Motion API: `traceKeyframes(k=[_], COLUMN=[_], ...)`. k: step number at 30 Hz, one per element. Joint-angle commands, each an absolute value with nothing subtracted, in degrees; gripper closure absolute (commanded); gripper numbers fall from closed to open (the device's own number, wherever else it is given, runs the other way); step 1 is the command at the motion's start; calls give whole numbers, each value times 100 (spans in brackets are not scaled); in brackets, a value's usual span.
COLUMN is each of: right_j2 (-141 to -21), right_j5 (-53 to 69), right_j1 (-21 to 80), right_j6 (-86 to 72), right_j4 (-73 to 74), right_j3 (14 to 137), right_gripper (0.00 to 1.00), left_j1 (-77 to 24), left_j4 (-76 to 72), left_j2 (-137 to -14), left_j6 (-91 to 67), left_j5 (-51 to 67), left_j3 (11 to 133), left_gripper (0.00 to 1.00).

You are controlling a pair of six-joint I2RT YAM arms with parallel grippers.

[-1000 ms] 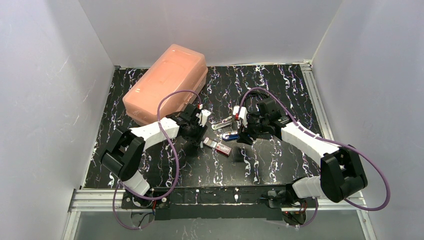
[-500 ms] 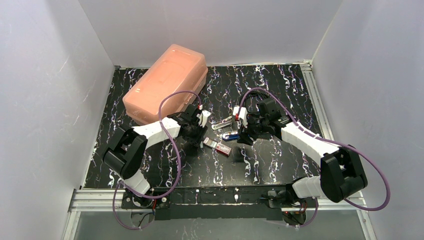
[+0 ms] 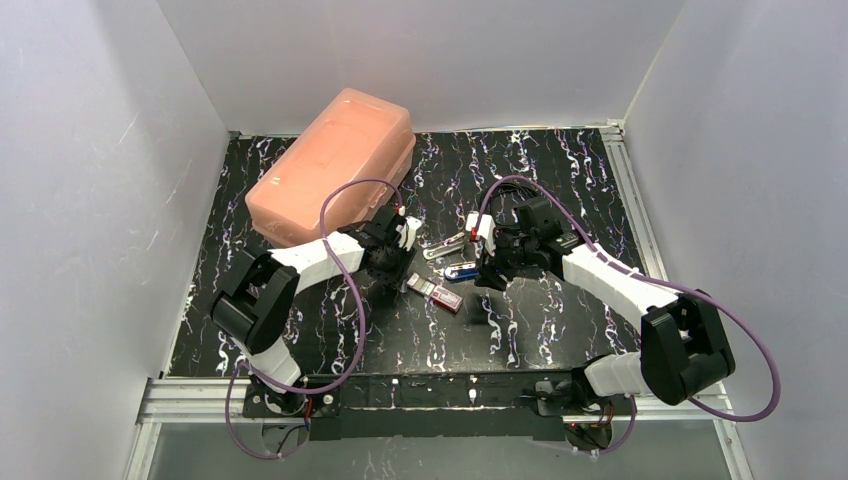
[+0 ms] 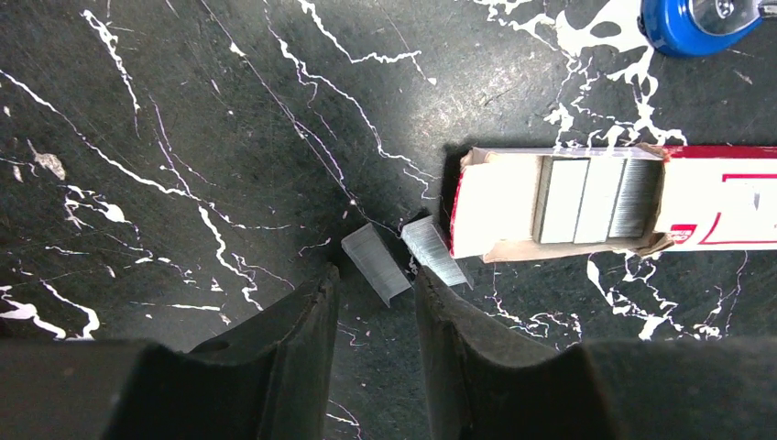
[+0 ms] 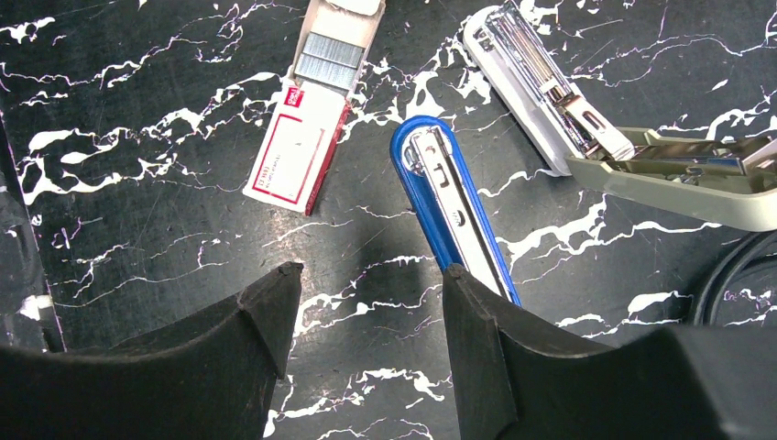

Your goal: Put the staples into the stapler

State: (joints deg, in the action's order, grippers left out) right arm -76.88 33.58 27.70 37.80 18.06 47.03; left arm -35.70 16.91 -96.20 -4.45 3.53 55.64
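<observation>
The staples box [image 4: 696, 197] lies flat on the black marbled tabletop [image 3: 560, 180], its tray slid partway out so the grey rows of staples show. Its far end is cut off by the edge of my left wrist view. Two loose strips [image 4: 437, 252] lie just beside the open end of the tray. One nearly touches the cardboard. The other points into the gap of my left hand [image 4: 376, 293], which hangs low over them with its fingers [image 4: 293, 348] partly apart. It grips nothing, and I cannot tell whether a fingertip touches that strip. The stapler [image 5: 454, 211] lies near the box, swung open. A separate blue stapler rests beside the box and the open pale one [image 5: 550, 92] has the metal channel facing up. The blue stapler runs down behind one finger of my right hand [image 5: 366, 284], and the pale one runs out of that picture. My right hand hovers with its fingers spread wide, holding nothing. From above, the strips are too small to make out. A salmon-pink case [image 3: 335, 165] sits well apart at the back left.
</observation>
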Motion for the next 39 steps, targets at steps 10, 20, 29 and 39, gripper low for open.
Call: traceKeyframes(k=[10, 20, 29, 39], right_j2=[-7743, -7778, -7752, -7534], right_j5=[3393, 3402, 3437, 4231], right_j1=[2727, 2731, 2733, 2725], right_j6=[3895, 3905, 3869, 3576], right_j4=[1836, 1845, 1831, 2252], right_j3=[4755, 4772, 4790, 5707], right_gripper=[34, 34, 34, 33], left_j1=[-3558, -3560, -3553, -3207], left_j4=[1903, 1877, 1865, 1729], left_j2=[-9773, -9589, -9494, -8338], left_j6=[-351, -260, -266, -70], left_j5=[-106, -76, -25, 1718], left_j3=[5553, 5401, 5333, 5376], left_gripper=[72, 77, 86, 100])
